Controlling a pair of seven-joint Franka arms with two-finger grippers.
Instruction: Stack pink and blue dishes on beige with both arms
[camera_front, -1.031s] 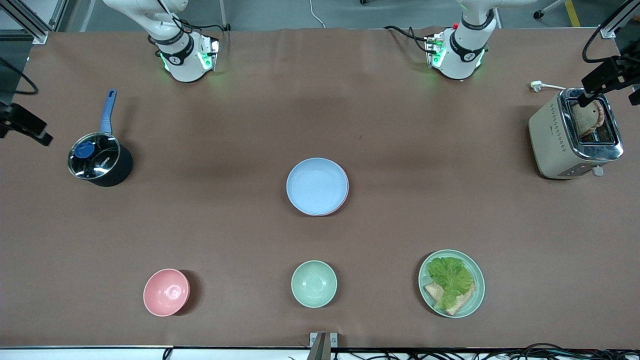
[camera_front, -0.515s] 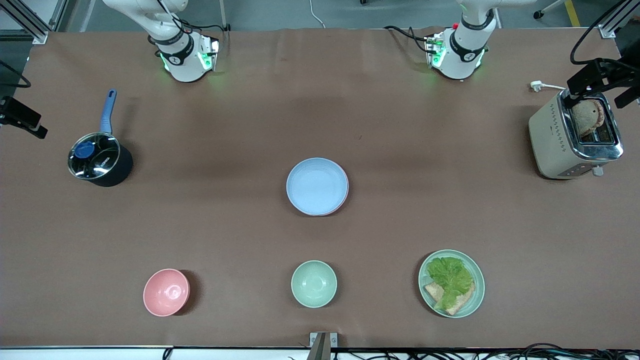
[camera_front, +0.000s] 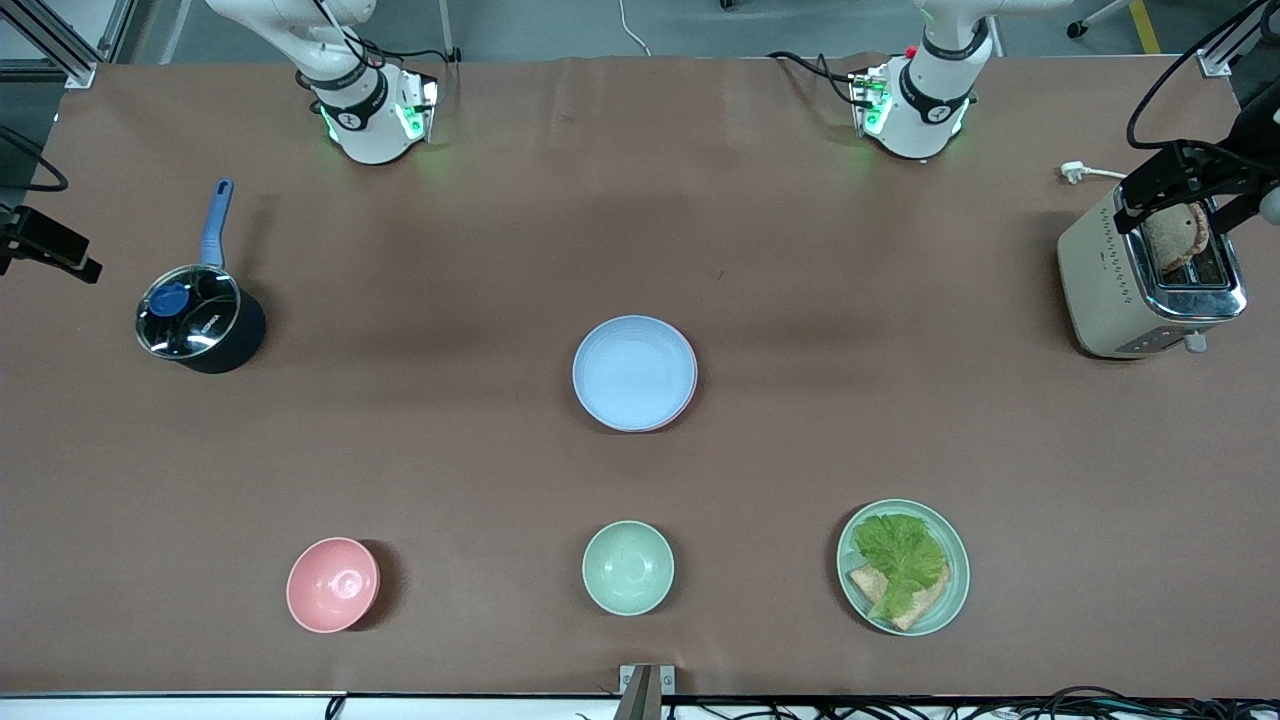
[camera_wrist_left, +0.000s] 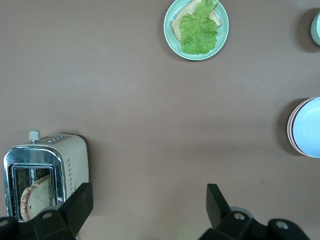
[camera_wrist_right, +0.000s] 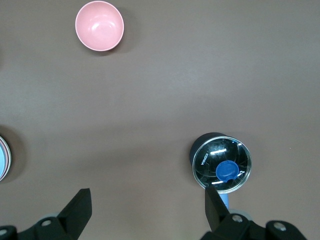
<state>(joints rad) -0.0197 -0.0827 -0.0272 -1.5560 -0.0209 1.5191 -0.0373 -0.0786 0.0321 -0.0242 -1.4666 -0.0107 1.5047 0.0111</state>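
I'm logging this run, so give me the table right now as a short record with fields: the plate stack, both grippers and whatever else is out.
stack: blue plate on top, pink plate rim showing under it, mid-table; beige plate not visible
left gripper: open, empty, over the toaster
right gripper: open, empty, over the lidded pot
nearest the front camera: pink bowl, green bowl, lettuce plate

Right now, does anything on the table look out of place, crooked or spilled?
Nothing is spilled or damaged. The plate stack in the middle of the table is neatly lined up, though a pink rim peeks out from under the blue plate. No beige plate shows beneath them.
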